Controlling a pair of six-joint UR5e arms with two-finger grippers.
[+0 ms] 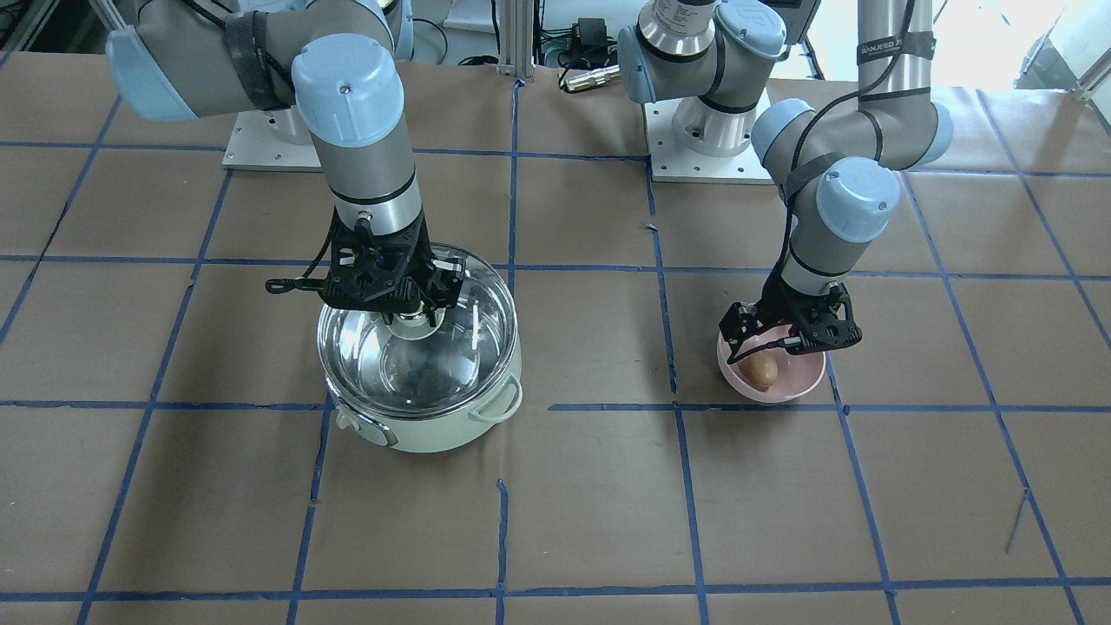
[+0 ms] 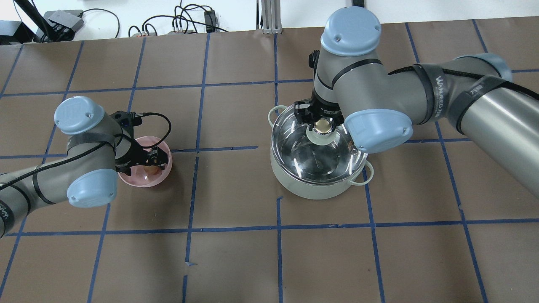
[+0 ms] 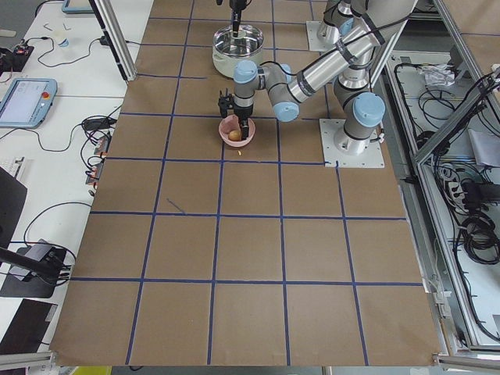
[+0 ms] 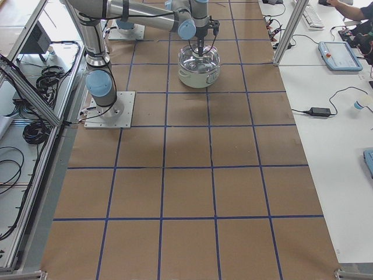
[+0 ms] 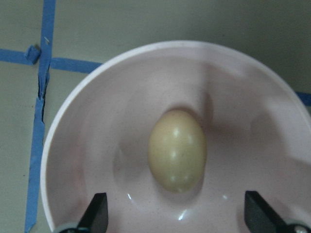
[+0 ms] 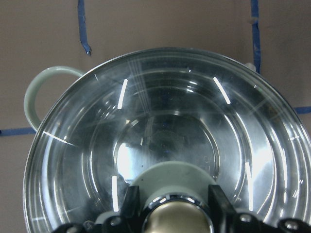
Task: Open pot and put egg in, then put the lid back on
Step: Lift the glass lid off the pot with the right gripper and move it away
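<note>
right claw on the lid, left claw over the egg

i'm watching the right claw [image 6: 173,209] clamping the knob [image 2: 323,126] of the lid [image 1: 473,325], its fingers [image 6: 130,203] pressing on both sides. the lid is sitting on the pot [image 1: 434,427], closing it. on the other side, the left claw [image 5: 177,213] is dipping into the bowl [image 5: 63,141], spread wide, with a finger on either side of the egg [image 5: 177,150] and neither touching it. the egg is lying on the bowl's bottom, well apart from the pot.
</note>
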